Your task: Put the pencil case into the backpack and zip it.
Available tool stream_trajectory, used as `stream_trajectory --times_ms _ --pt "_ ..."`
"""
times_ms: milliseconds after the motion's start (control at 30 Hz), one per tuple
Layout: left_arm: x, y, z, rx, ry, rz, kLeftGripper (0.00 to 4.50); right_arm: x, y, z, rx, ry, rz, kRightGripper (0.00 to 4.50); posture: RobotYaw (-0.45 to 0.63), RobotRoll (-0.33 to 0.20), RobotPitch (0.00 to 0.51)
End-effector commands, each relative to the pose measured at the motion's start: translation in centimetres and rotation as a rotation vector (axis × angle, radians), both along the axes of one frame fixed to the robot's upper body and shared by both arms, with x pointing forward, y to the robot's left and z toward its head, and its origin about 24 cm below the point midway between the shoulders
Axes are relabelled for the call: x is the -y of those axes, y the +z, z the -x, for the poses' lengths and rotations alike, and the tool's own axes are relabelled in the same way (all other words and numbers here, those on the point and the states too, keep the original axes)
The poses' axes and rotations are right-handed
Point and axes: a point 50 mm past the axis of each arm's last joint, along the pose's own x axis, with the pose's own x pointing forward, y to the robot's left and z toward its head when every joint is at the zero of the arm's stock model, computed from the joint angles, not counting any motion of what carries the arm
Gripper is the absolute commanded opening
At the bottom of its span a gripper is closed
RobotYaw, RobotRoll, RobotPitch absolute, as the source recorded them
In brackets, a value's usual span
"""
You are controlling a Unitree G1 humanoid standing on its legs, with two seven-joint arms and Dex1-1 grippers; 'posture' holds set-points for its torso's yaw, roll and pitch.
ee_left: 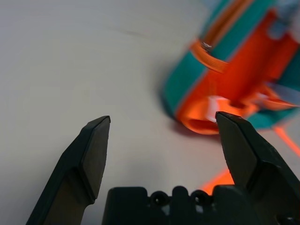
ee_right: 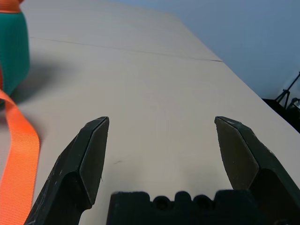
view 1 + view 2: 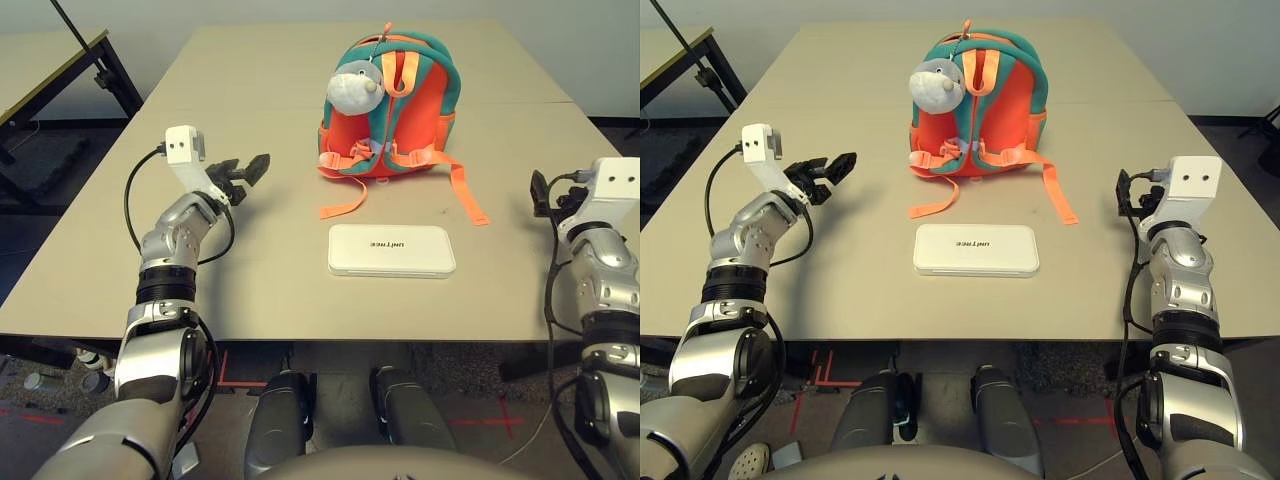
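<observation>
The pencil case (image 3: 391, 250) lies flat on the table (image 3: 250, 280), near the front edge and centred between the arms. The backpack (image 3: 400, 105) stands just behind it, orange straps (image 3: 466, 195) trailing toward the case, grey dolphin charm (image 3: 354, 88) hanging on its front. The zipper state cannot be told from here.

The left gripper (image 3: 250, 172) hovers above the table to the left of the backpack, aimed toward it, fingers (image 1: 91, 154) wide apart and holding nothing. The right gripper (image 2: 161, 154) is off to the right side, level, fingers also spread and empty, well apart from both things.

The case looks rigid, smooth and light, likely a bit slippery. It is flat and low, so pinching across a short end or along a long edge seems best. The backpack looks soft and floppy and will probably sag or slide when pushed, so it likely needs one gripper steadying it by the teal rim or top handle while the case goes in.
</observation>
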Motion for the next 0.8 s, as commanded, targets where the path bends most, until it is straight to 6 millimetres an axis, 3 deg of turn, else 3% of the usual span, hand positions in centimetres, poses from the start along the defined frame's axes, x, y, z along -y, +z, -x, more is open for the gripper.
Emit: stream_trajectory --times_ms 33,333,800 --pt "0.7 -0.4 1.4 -0.169 -0.122 0.082 4.50 -0.7 -0.3 -0.1 -0.006 0.034 0.011 4.47 -0.14 0.000 0.094" --pt "2.2 -1.8 4.1 -0.443 -0.317 0.228 4.50 -1.4 -0.9 0.0 -0.067 0.102 0.056 4.47 -0.15 0.000 0.086" --pt "3.6 -4.0 5.0 -0.655 -0.417 0.360 4.50 -1.7 -2.1 1.3 -0.155 0.128 0.084 4.47 -0.19 0.000 0.095"
